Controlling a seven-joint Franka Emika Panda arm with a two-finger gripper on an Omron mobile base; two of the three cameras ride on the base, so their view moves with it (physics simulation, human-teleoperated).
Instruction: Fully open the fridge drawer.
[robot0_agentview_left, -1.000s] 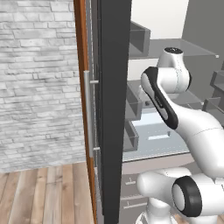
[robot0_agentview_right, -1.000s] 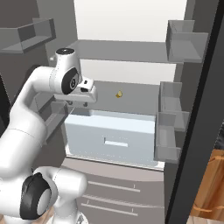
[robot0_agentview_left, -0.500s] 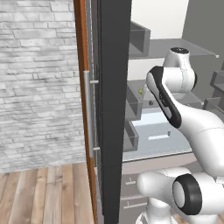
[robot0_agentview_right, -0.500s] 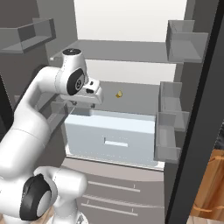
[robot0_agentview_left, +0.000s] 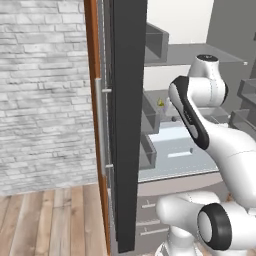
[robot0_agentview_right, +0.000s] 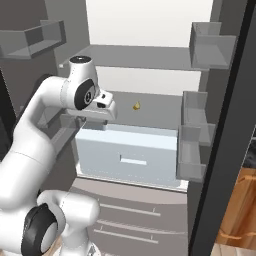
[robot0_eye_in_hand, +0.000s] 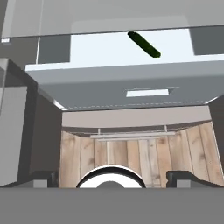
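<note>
Two dark fingertips (robot0_eye_in_hand: 183, 178) of the tool (robot0_eye_in_hand: 112, 179) stood wide apart, empty, above and short of the fridge drawer (robot0_agentview_right: 130, 150). The drawer sat under the shelf, its short pale handle (robot0_eye_in_hand: 147, 92) below and ahead. Descending carelessly risked striking the drawer's top edge or missing that handle; the green item (robot0_eye_in_hand: 144, 44) lay farther back.

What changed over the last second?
The arm swung its hand rightward across the fridge opening, toward the middle above the fridge drawer. The end effector is open and has not reached the handle. Drawer and small yellow item stayed put; the base shifted slightly.
</note>
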